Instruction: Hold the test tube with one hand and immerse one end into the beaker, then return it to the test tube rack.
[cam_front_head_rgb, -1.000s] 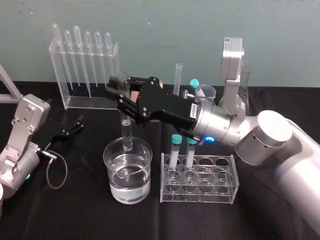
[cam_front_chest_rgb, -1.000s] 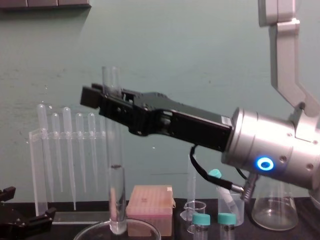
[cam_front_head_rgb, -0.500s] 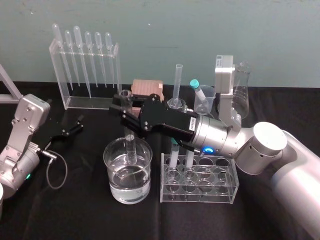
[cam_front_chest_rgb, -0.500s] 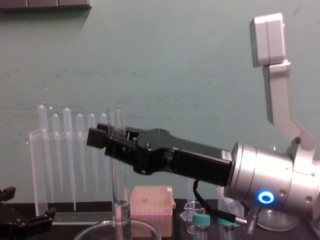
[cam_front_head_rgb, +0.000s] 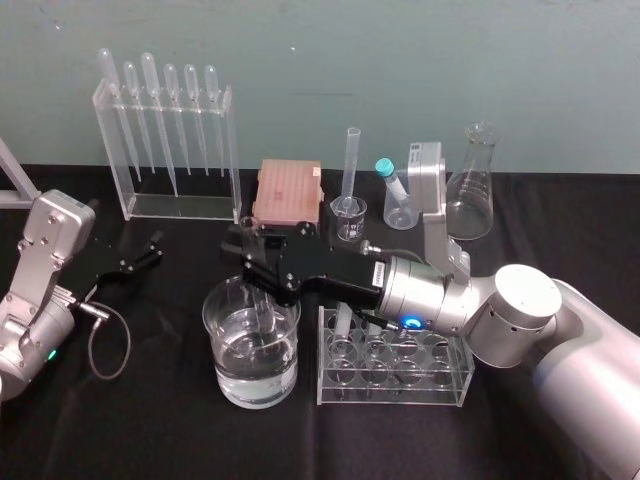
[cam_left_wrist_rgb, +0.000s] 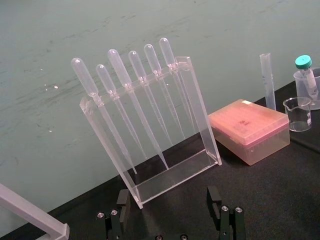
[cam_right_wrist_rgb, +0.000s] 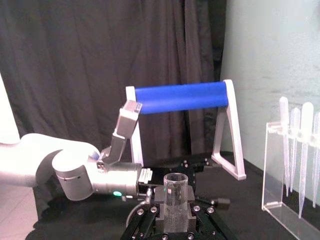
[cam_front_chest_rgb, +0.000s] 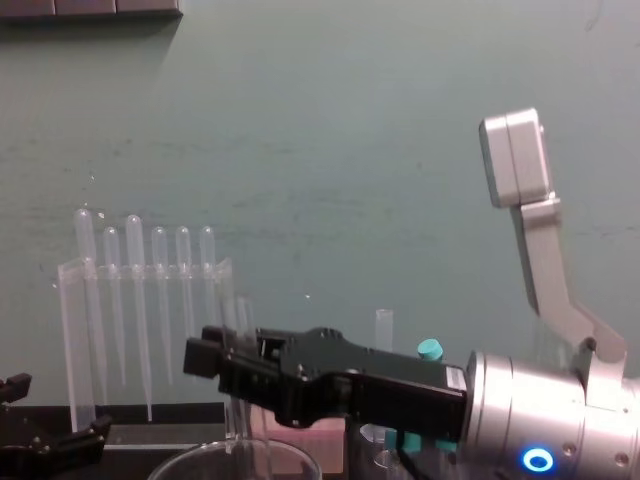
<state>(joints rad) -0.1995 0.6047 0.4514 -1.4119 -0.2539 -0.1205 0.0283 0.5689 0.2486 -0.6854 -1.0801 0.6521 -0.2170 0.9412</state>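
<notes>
The test tube (cam_front_head_rgb: 256, 290) is a clear, uncapped glass tube, held upright in my right gripper (cam_front_head_rgb: 250, 256), which is shut on its upper part. Its lower end is down inside the beaker (cam_front_head_rgb: 216, 330), a wide glass vessel part full of water, and reaches into the water. The right wrist view looks down on the tube's open rim (cam_right_wrist_rgb: 175, 181) between the black fingers (cam_right_wrist_rgb: 155, 216). In the chest view the right gripper (cam_front_chest_rgb: 218, 360) hangs just above the beaker rim (cam_front_chest_rgb: 185, 462). The clear test tube rack (cam_front_head_rgb: 440, 368) stands right of the beaker. My left gripper (cam_front_head_rgb: 138, 262) rests open on the table at left.
A pipette stand (cam_front_head_rgb: 165, 140) is at the back left. Behind the beaker are a pink tip box (cam_front_head_rgb: 288, 190), a slim cylinder (cam_front_head_rgb: 352, 165), a small beaker (cam_front_head_rgb: 348, 215), a teal-capped tube (cam_front_head_rgb: 392, 190) in a cup and a conical flask (cam_front_head_rgb: 470, 185).
My right gripper has come down with the test tube, sinking its lower end from the beaker's rim level deep into the beaker. The left arm has not moved.
</notes>
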